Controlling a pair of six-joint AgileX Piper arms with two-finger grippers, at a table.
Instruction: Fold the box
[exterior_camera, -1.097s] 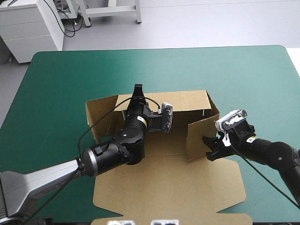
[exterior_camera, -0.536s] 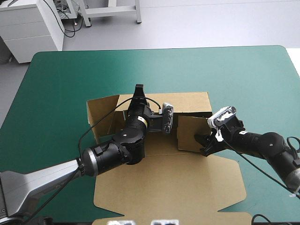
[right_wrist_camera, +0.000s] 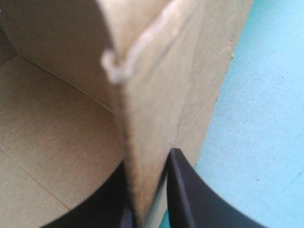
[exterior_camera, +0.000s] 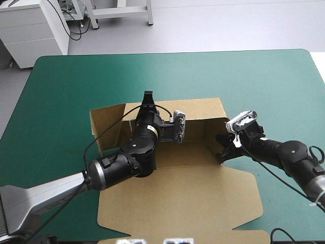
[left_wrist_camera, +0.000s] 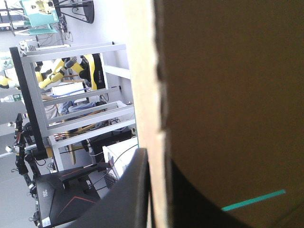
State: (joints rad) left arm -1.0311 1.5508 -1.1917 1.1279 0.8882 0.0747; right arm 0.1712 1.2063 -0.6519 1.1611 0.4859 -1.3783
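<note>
1. A brown cut-board box (exterior_camera: 203,193) sits near the middle of the teal-green worktop (exterior_camera: 66,76), with its broad lid panel lying flat toward the near edge.
2. Its far wall (exterior_camera: 203,109) stands upright. The left pincer (exterior_camera: 148,96) is nearly closed over the top edge, pinching the board between its black fingers.
3. The right pincer (exterior_camera: 222,146) pinches the upright right side wall (right_wrist_camera: 152,104), one finger inside the tray and one outside.
4. The left side flap (exterior_camera: 106,127) stands raised, leaning outward.
</note>
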